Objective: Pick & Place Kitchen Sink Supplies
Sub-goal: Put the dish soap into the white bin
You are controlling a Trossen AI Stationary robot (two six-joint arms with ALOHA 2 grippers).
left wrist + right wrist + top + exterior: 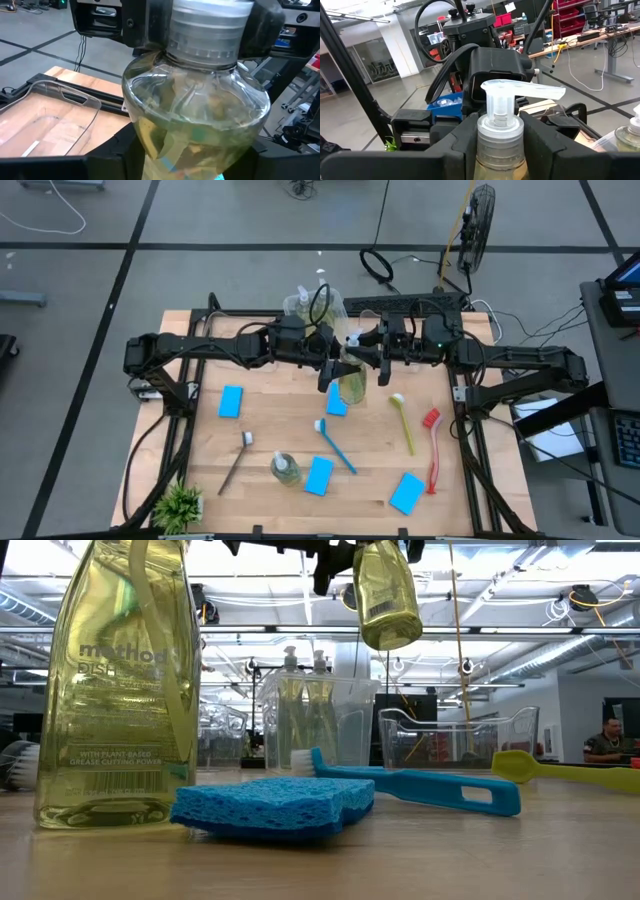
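A clear yellow-green soap bottle [352, 383] with a white pump [520, 92] hangs upright over the middle of the table, high above it [387, 600]. My two grippers meet at it. My right gripper [376, 360] comes from the table's right and is shut on its top. My left gripper [335, 370] comes from the left and closes around the body [195, 115]. A second soap bottle [285, 468] stands on the table near the front, next to a light-blue sponge [318, 475]. My left gripper has the bottle's body [150, 150] between its two fingers, below the shoulder. One dark finger [112, 152] lies against each side, and the fingers come in about level from the table's left. My right gripper pinches the ribbed white collar [500, 135] just under the pump between its two fingers [457, 142], level from the table's right. The bottle hangs upright below the hold, clear of the table.
Three more sponges [231, 401] [336, 402] [407, 493] lie on the table, with blue [335, 445], yellow [403, 423], red [432, 448] and dark grey [236, 462] brushes. Clear bins [320, 725], one holding bottles, stand at the far edge. A potted plant [178, 505] is at the front left.
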